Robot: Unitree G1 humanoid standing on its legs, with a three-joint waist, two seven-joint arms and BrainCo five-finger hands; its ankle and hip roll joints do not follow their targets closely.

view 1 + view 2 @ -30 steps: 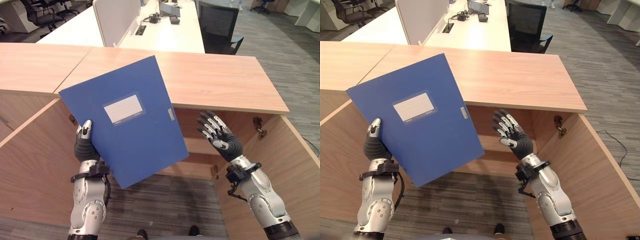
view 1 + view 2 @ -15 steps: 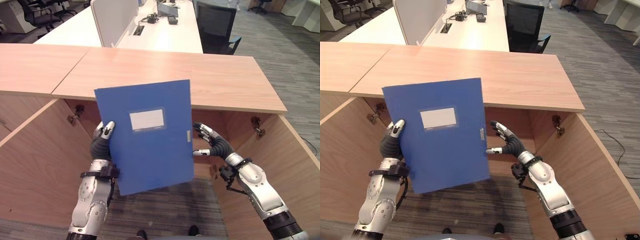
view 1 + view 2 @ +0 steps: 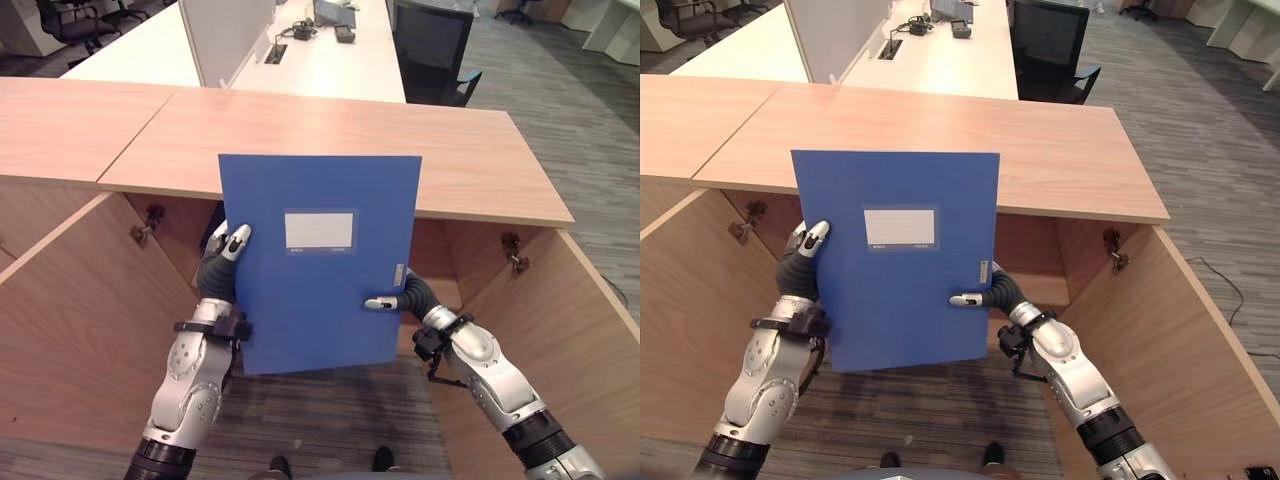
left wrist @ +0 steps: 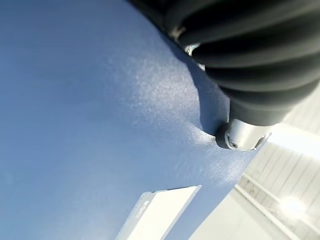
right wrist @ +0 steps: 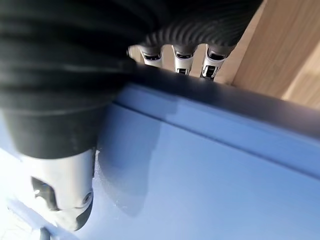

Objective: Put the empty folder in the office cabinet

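Holding the blue folder [image 3: 318, 262] upright before the open office cabinet [image 3: 90, 300], left hand [image 3: 222, 268] at 9 o'clock, right hand [image 3: 400, 297] at 3 o'clock, left fingers pinching its edge, right hand still open.

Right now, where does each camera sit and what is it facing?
Left eye view: head, looking down at the blue folder before the open cabinet; both arms show.
Right eye view: same scene, from slightly aside.
Left wrist view: along the left hand, thumb on the folder.
Right wrist view: along the right hand, fingers behind the folder's edge.
All four views share the folder.
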